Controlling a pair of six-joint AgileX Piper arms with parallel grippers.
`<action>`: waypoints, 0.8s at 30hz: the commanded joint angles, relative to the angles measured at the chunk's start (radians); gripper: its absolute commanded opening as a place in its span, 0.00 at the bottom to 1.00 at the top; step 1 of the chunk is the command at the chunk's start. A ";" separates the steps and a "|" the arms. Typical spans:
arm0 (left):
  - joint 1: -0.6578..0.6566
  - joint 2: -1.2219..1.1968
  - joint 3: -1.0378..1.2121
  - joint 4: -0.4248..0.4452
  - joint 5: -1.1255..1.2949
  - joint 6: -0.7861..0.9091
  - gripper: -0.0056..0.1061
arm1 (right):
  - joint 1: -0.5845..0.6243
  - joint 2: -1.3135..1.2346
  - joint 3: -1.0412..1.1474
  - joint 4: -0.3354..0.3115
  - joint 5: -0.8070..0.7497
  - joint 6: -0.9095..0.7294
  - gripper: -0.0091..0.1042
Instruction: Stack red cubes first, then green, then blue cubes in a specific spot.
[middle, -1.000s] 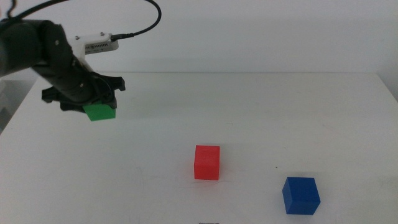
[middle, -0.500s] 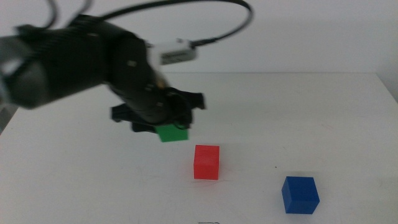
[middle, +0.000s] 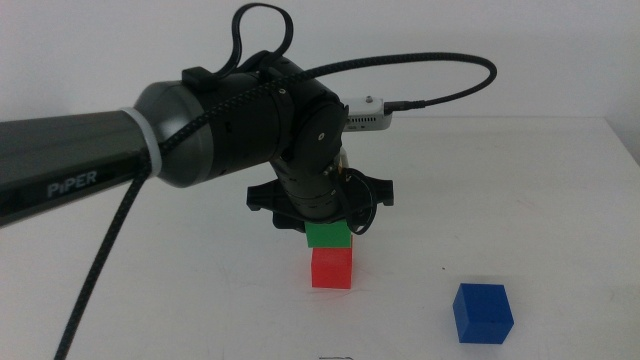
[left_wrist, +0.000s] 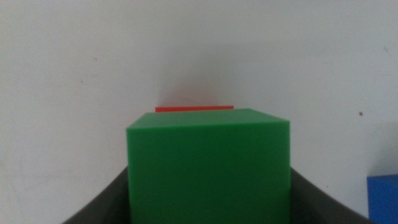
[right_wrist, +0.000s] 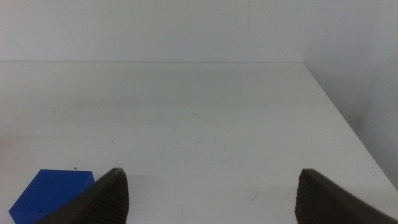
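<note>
The red cube stands on the white table near the middle front. Directly over it is the green cube, held by my left gripper, which is shut on it; the green cube's underside hovers a little above the red cube's top face. In the left wrist view the green cube fills the space between the jaws, with a thin strip of the red cube showing past it. The blue cube rests at the front right, also seen as the blue cube near my open right gripper.
The left arm's thick black body and cable span the left and centre of the table. The table's back edge meets a white wall. A corner of the blue cube shows in the left wrist view.
My left gripper has carried the green cube from the far left rightward and forward, ending directly above the red cube. The red and blue cubes have stayed put.
</note>
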 joint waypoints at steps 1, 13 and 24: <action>-0.005 -0.039 -0.034 0.014 -0.045 -0.004 0.04 | -0.003 -0.016 -0.023 -0.008 -0.078 -0.003 0.89; -0.005 0.011 -0.033 0.028 -0.094 -0.001 0.04 | -0.003 -0.016 -0.023 -0.008 -0.078 -0.003 0.89; -0.002 0.044 -0.033 0.035 -0.107 -0.001 0.04 | -0.003 -0.016 -0.023 -0.008 -0.078 -0.003 0.89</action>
